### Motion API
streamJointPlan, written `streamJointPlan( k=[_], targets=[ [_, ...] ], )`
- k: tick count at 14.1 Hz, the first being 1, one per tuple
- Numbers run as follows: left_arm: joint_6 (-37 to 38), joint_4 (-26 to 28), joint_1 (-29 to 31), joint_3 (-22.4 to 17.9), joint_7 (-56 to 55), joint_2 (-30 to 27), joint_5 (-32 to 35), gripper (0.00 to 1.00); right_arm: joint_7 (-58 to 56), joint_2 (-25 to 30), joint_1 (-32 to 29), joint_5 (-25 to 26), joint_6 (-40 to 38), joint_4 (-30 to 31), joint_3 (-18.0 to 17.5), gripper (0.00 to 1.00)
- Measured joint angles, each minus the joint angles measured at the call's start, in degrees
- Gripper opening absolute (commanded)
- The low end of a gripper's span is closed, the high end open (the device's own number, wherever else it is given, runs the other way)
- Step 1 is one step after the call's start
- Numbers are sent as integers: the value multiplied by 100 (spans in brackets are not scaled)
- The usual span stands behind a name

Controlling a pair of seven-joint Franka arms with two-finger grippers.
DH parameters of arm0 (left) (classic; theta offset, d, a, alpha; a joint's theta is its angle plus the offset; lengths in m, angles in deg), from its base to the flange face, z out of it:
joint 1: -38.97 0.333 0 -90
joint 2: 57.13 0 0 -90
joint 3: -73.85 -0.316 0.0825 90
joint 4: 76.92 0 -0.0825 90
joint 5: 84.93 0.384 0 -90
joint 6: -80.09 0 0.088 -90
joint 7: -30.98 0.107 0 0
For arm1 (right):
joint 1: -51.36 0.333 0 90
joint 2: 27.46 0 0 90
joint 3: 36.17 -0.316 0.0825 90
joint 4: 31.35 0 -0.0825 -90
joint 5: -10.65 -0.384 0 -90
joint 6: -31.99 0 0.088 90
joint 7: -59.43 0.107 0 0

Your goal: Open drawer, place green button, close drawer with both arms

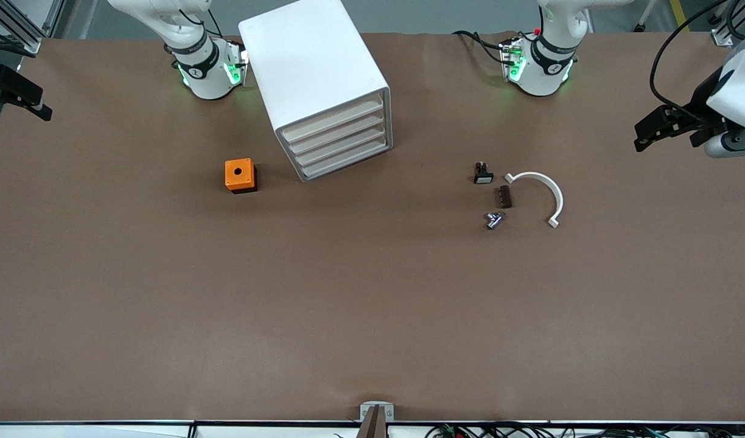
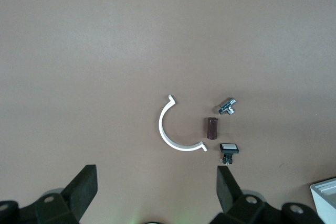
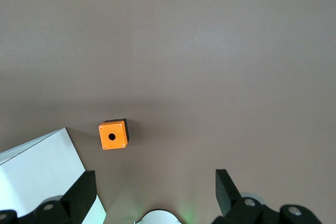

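Note:
The white cabinet stands between the two arm bases, with its four cream-fronted drawers all shut. No green-capped button shows in any view. My left gripper hangs open and empty, high over the left arm's end of the table; in its wrist view nothing is between the fingers. My right gripper hangs open and empty, high over the right arm's end of the table, and the same shows in its wrist view. Both arms wait away from the cabinet.
An orange cube with a round hole sits beside the cabinet toward the right arm's end. Toward the left arm's end lie a small black part with a white face, a brown block, a small silvery part and a white half-ring.

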Motion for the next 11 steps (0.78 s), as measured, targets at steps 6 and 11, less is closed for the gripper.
streamJointPlan(
  k=[6,11],
  targets=[
    [-18,-51,-5,0,0,7,0,100,24,20,0,0,0,38,0,100],
    [-18,-58,-6,0,0,7,0,100,85,54,0,0,1,90,-4,100]
  ],
)
